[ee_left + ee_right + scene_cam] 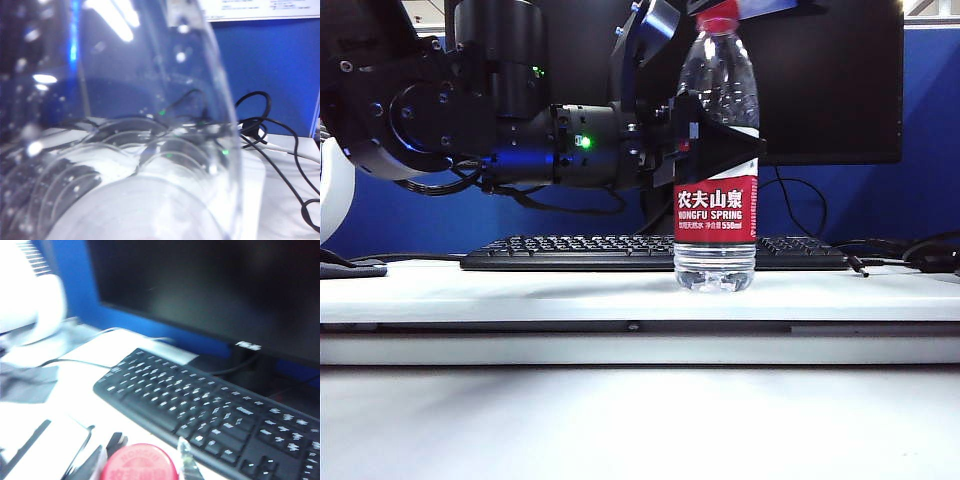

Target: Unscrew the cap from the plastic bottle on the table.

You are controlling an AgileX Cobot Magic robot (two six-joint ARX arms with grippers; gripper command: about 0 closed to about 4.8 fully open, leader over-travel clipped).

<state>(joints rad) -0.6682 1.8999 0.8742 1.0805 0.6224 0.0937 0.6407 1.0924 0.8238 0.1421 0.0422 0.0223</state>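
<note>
From the outside camera, the plastic bottle point(716, 160) stands upright on the table point(520, 290), just in front of the black keyboard point(570, 252), and my left claw point(705, 140) reaches in from the left and pinches it around the middle, at the upper part of the label. The red cap point(718, 16) sits at the very top of the frame, with my right arm only a dark shape beside it. My left wrist camera is filled by the clear bottle point(125, 150) pressed close, so the fingers themselves are hidden there, with loose cables beyond. My right wrist camera looks down on the cap point(139, 462), my right claw point(145, 460) flanking it on both sides; whether it truly bites I cannot tell. I judge the bracing done, while the turning and lifting off remain ahead
</note>
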